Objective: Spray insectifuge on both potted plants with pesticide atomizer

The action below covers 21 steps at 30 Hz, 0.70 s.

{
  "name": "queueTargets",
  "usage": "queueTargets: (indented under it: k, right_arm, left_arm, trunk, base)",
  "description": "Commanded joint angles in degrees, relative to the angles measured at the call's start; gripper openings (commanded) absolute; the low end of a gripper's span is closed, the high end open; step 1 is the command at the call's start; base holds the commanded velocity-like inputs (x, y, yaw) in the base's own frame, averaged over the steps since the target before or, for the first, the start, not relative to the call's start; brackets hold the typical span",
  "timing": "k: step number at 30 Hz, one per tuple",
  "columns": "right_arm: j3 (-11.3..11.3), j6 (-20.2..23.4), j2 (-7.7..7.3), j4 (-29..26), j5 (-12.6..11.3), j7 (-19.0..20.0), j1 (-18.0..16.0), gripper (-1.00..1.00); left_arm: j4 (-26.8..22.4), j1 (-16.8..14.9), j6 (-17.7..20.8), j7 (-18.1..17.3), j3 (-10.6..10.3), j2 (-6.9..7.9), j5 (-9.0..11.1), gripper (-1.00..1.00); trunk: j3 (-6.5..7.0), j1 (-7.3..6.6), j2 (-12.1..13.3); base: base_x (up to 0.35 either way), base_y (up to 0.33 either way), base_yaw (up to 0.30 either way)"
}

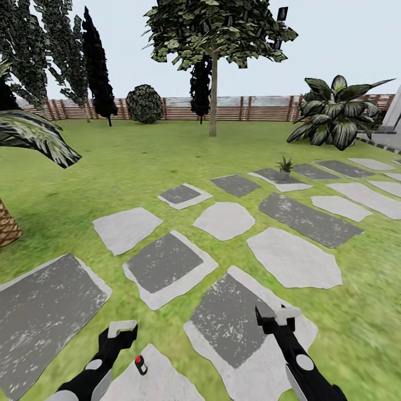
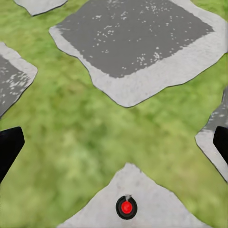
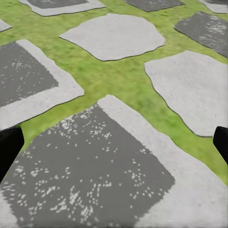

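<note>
Progress stands at the opening stage: the pesticide atomizer (image 1: 141,365) has not been picked up and rests on a pale stepping slab (image 1: 153,381) near the robot, its red dot visible from above. In the left wrist view the atomizer (image 2: 126,207) appears as a dark round body with a red centre, low in the picture, below the fingertips and between their lines. The left gripper (image 1: 114,334) hangs just beside and above it, jaws spread wide and holding nothing. The right gripper (image 1: 278,320) hovers over a dark-centred slab (image 1: 236,323), also wide and empty. Remaining work, by this estimate: grasp the bottle, travel to the plants, spray both. One potted plant (image 1: 285,165) stands far off on a slab; a second is not identified. Surroundings include lawn (image 1: 111,161), a tree (image 1: 213,67), a broad-leaved bush (image 1: 334,114), a palm trunk (image 1: 8,225) and the slat fence (image 1: 178,108). No object blocks the atomizer or the slab route.
</note>
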Motion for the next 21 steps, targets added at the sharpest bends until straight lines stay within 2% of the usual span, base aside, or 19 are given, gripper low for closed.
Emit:
queueTargets:
  k: [1,6,21]
  right_arm:
    - [0.0,-0.2,-0.02,0.3,0.3,0.0,0.0,1.00]
    - [0.0,-0.1,-0.02,0.5,0.3,0.0,0.0,1.00]
    - [-0.1,-0.1,0.01,0.5,0.2,-0.1,0.0,1.00]
  left_arm:
    - [0.1,0.1,-0.5,0.0,0.2,0.00,0.0,1.00]
    - [0.2,0.3,-0.8,-0.1,0.2,0.05,-0.1,1.00]
    - [0.4,0.5,-0.9,-0.1,0.2,0.11,0.0,1.00]
  trunk:
    - [-0.05,-0.01,0.0]
    - [-0.91,0.87,-1.6]
    - [-4.91,4.16,-7.6]
  base:
    - [0.000,0.000,0.000]
    - [0.000,0.000,0.000]
    - [0.000,0.000,0.000]
